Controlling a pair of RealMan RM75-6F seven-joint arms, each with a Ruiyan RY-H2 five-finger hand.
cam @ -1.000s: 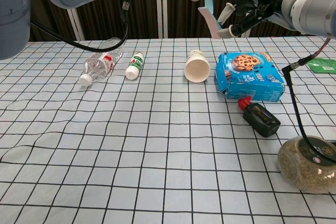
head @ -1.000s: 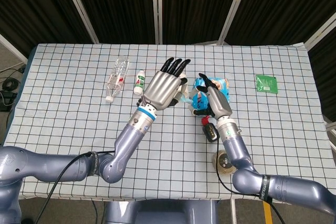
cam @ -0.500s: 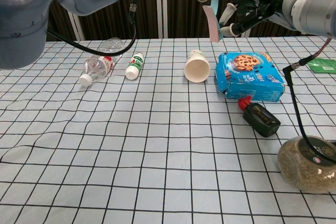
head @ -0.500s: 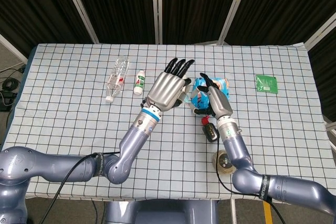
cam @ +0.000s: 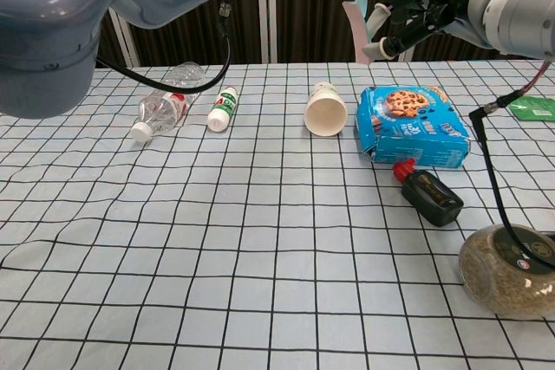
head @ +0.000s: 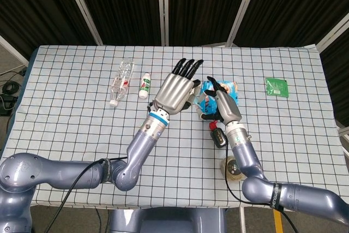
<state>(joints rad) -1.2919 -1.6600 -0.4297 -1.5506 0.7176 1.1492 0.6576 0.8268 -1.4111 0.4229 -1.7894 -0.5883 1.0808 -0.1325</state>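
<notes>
The pink-and-blue strip (cam: 355, 16) hung above the table, long axis close to vertical, lower end pointing down toward the cookie box (cam: 413, 126) and just beside the right hand (cam: 416, 13). The left hand (head: 175, 88) was raised palm-down over the white cup (cam: 326, 109), fingers extended side by side, pinching the strip's top end. The right hand was also raised, fingers loosely apart beside the strip; contact could not be told.
</notes>
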